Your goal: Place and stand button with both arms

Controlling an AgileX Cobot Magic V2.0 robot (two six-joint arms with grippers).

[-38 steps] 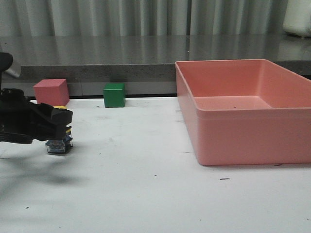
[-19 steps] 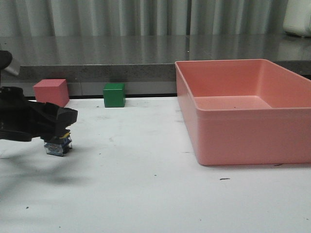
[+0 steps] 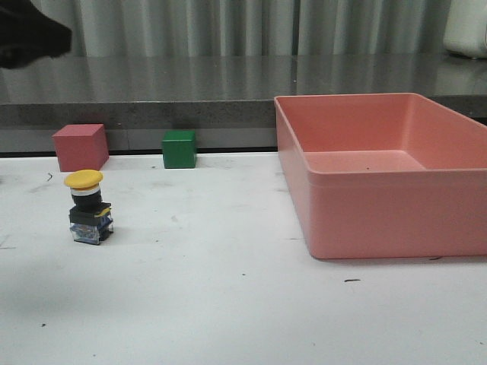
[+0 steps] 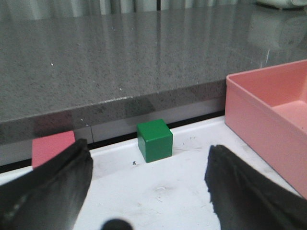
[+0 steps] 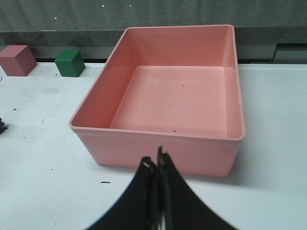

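The left claw point(image 4: 144, 191) has let go of the button point(image 3: 90, 210) and lifted clear since half a second ago: then it was wrapped around the button low at the left of the counter point(image 3: 228, 304), hiding the yellow cap; now only a dark piece of that arm shows at the upper left corner of the front view, well above the button. The button itself sits at about the same spot as before.

The button stands on the left part of the counter, in front of the pink cube point(image 3: 80, 146) and apart from it, with the green cube point(image 3: 179, 148) further back and to the right. Its long axis runs straight up and down: the black-blue base is on the counter, the black collar above it, and the yellow cap on top, facing up. Nothing touches it.

In the left wrist view the left claw's two fingers point(image 4: 48, 191) stand wide apart with nothing between them, the green cube and an edge of the pink cube visible beyond.

The right claw point(image 5: 156, 165) has its fingertips pressed together, holding nothing, and hangs just in front of the pink bin point(image 5: 163, 139), which sits on the right side of the counter, well apart from the button.
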